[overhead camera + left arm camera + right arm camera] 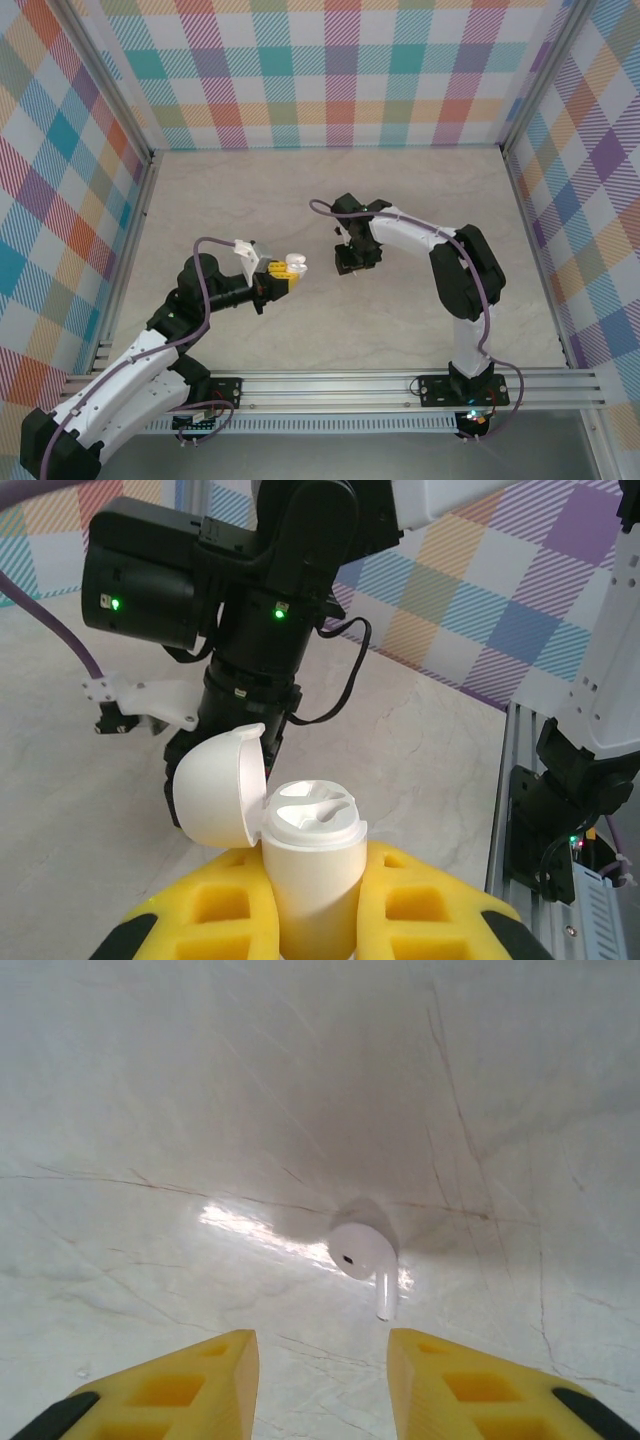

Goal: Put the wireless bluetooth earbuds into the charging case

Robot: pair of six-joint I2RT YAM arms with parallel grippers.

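My left gripper (315, 890) is shut on a white charging case (310, 870), held upright between the yellow pads (225, 900). The case's rounded lid (215, 785) is flipped open to the left, and two white recesses show in its top. In the top view the case (295, 266) hangs over the table's middle. Just right of it is my right gripper (350, 262), pointing down. Its jaws stand open (322, 1365), with one white earbud (362, 1250) lying on the table just beyond the fingertips, stem toward me. Nothing sits between the right fingers (460, 1385).
The pale marble tabletop (250, 190) is boxed in by plaid walls on three sides. An aluminium rail (350, 385) runs along the near edge. The right arm's black wrist (250, 580) hangs close behind the open case.
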